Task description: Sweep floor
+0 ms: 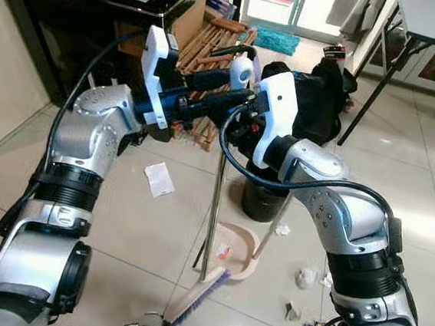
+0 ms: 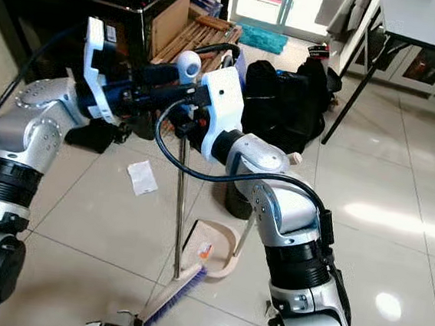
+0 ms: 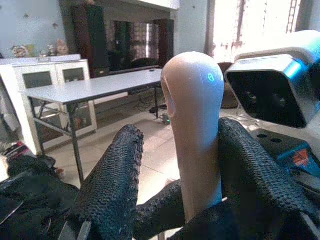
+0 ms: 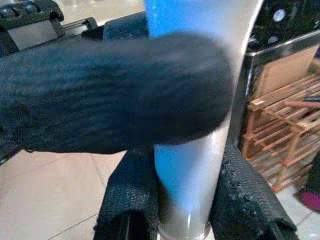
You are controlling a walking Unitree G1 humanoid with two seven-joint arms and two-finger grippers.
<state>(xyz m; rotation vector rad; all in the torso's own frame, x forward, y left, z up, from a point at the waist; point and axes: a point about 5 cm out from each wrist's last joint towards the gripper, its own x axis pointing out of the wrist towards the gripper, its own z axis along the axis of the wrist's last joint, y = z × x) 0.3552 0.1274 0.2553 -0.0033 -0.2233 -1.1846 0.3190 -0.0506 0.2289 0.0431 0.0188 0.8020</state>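
I hold a broom upright with my right gripper. Its silver pole (image 1: 214, 209) runs down to a pink head with purple bristles (image 1: 199, 291) on the tiled floor. My left gripper (image 3: 195, 175) is open around the pale pink cap (image 3: 192, 100) at the pole's top (image 1: 242, 71). Just below, my right gripper (image 4: 187, 210) is shut on the pale handle grip. A pink long-handled dustpan (image 1: 238, 251) stands right of the broom head, holding a small orange scrap (image 2: 205, 250). A white paper scrap (image 1: 159, 179) lies to the left, and crumpled bits (image 1: 307, 277) to the right.
A black bin (image 1: 262, 200) stands just behind the dustpan, with a black bag (image 1: 321, 104) behind it. Wooden racks (image 1: 213, 51) lean by a dark cabinet (image 1: 45, 31) at the back left. Table legs (image 1: 375, 86) stand at the back right. Open tiles stretch to the far right.
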